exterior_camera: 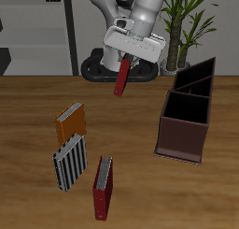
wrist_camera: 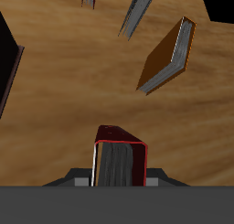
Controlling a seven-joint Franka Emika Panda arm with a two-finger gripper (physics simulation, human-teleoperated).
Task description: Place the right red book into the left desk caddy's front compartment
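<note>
Claw [exterior_camera: 127, 57] pinches the right red book [exterior_camera: 122, 77], aloft at upper centre of the exterior frame | left desk caddy [exterior_camera: 187, 116] waits at middle right on the worktop [exterior_camera: 131, 139] | pickup done, carry and drop into front compartment [exterior_camera: 182, 137] remain

Glossy maroon cover on the right red book [exterior_camera: 122, 76]; matt brown wood-grain bench [exterior_camera: 37, 111]; smooth white plastic-looking hand [exterior_camera: 128, 53].

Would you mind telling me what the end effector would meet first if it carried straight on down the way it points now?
Probably bare table. The end effector points down with the right red book hanging from it, and the wrist view shows only wood beneath the book's lower end. The left desk caddy stands off to one side, though depth is uncertain.
</note>
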